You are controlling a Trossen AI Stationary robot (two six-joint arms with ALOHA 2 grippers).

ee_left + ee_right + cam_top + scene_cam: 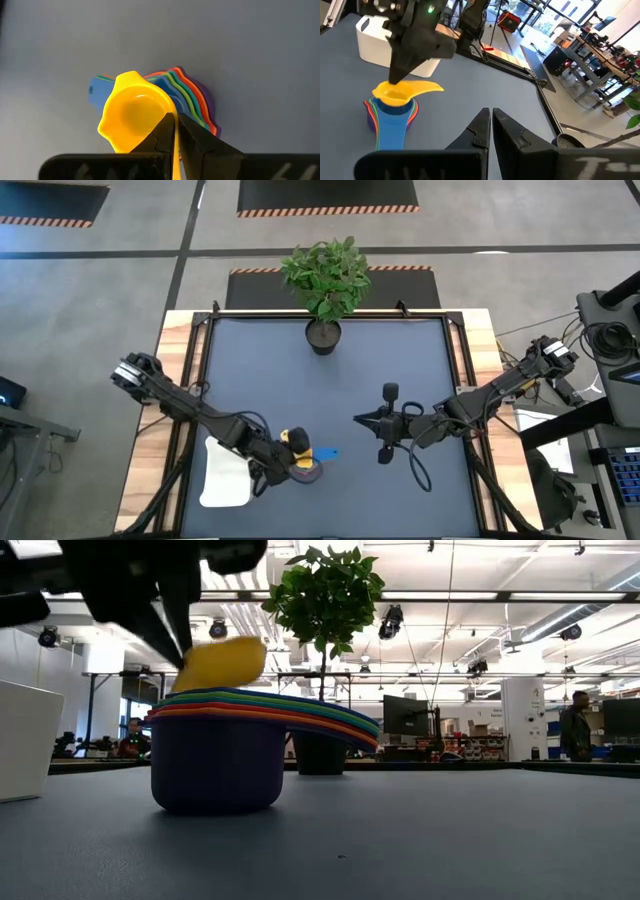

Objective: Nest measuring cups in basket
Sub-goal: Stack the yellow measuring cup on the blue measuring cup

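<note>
The nested stack of measuring cups [215, 765] stands on the table with the purple cup outermost, its handles fanned out [192, 97]. In the high view the stack [306, 471] sits just right of the white basket [226, 477]. My left gripper [173, 120] is right over the stack, shut on the yellow cup [131, 116]. The yellow cup [222, 662] is tilted at the top of the stack. My right gripper [362, 419] waits shut over mid-table, right of the stack, touching nothing. My left gripper pinches the yellow cup's rim [169, 111] on one side of the bowl, one finger over the bowl's inside and one outside. It comes slanting down from the table's left [402, 75]. The cup is tilted; whether its underside touches the blue cup [390, 112] below, I cannot tell.
A black plant pot [323, 336] with a leafy plant stands at the table's far edge. The basket [377, 42] lies by the near left corner, beside the left arm. Bare table surface spreads between the stack and the right gripper [491, 120]. People show in the room beyond.
</note>
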